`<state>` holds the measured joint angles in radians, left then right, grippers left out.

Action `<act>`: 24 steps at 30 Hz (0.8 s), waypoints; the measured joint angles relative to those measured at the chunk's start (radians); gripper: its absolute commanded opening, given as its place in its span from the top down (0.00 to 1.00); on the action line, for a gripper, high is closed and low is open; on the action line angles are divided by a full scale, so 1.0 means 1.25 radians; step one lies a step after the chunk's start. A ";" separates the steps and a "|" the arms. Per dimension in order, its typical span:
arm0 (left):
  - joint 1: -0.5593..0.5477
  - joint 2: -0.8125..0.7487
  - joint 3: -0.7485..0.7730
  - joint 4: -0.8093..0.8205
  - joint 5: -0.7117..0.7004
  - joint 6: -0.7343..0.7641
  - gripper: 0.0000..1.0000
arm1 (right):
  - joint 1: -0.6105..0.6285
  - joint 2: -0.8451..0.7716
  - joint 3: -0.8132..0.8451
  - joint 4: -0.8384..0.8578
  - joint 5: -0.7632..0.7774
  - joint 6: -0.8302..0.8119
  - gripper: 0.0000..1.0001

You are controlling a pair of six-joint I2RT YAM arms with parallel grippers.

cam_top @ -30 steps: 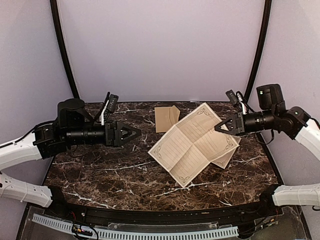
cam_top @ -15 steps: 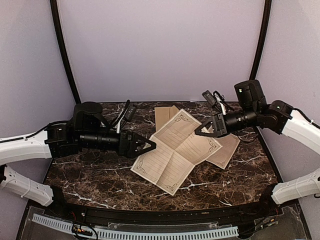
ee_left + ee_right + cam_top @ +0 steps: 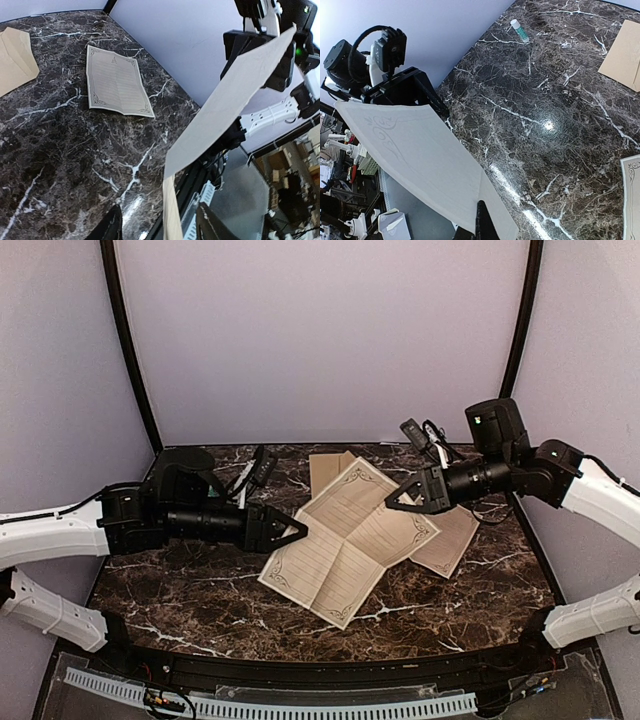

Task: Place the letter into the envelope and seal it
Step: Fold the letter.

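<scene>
The letter point(image 3: 345, 540), a cream sheet with ornate border lines and creases, hangs unfolded and tilted above the table's middle. My right gripper point(image 3: 392, 505) is shut on the middle of its upper-right edge; in the right wrist view the pale back point(image 3: 420, 155) runs out from the pinching gripper point(image 3: 481, 212). My left gripper point(image 3: 303, 530) is at the middle of the sheet's upper-left edge. In the left wrist view the letter's point(image 3: 235, 95) edge passes between the fingers point(image 3: 112, 225), which stand apart, neither touching it. The brown envelope point(image 3: 330, 472) lies flat at the back, partly under the letter.
Another bordered sheet point(image 3: 117, 82) lies flat on the marble table point(image 3: 180, 590), right of centre, partly beneath the held letter. A white glue stick with a green band point(image 3: 520, 30) lies near the table's far-left edge. Curtain walls close the sides and back.
The right gripper has carried the letter left. The left arm has reached right until its jaws straddle the middle of the letter's upper-left edge, and those jaws have narrowed.
</scene>
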<state>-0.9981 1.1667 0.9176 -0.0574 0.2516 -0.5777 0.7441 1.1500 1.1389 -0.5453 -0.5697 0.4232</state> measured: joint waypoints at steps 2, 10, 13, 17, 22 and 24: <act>0.000 0.009 0.000 -0.001 0.000 -0.002 0.63 | 0.002 0.000 0.000 0.000 0.003 0.000 1.00; -0.001 0.021 0.000 -0.002 -0.005 -0.014 0.85 | 0.007 0.000 0.000 0.000 0.007 0.000 1.00; -0.002 0.021 0.000 -0.002 -0.007 -0.018 0.99 | 0.008 0.000 0.000 0.000 0.008 0.000 1.00; -0.002 0.021 0.000 -0.002 -0.011 -0.021 1.00 | 0.009 0.000 0.001 0.000 0.010 0.002 0.64; -0.002 0.016 -0.001 -0.002 -0.048 -0.029 1.00 | 0.009 -0.021 0.002 0.001 0.019 0.006 0.27; -0.002 0.002 -0.003 -0.001 -0.062 -0.032 1.00 | 0.011 -0.045 0.003 0.007 0.026 0.008 0.21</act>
<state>-1.0000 1.1694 0.9134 -0.0589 0.1741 -0.6178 0.7578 1.0935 1.1427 -0.5365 -0.5377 0.4328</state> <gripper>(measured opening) 0.009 0.709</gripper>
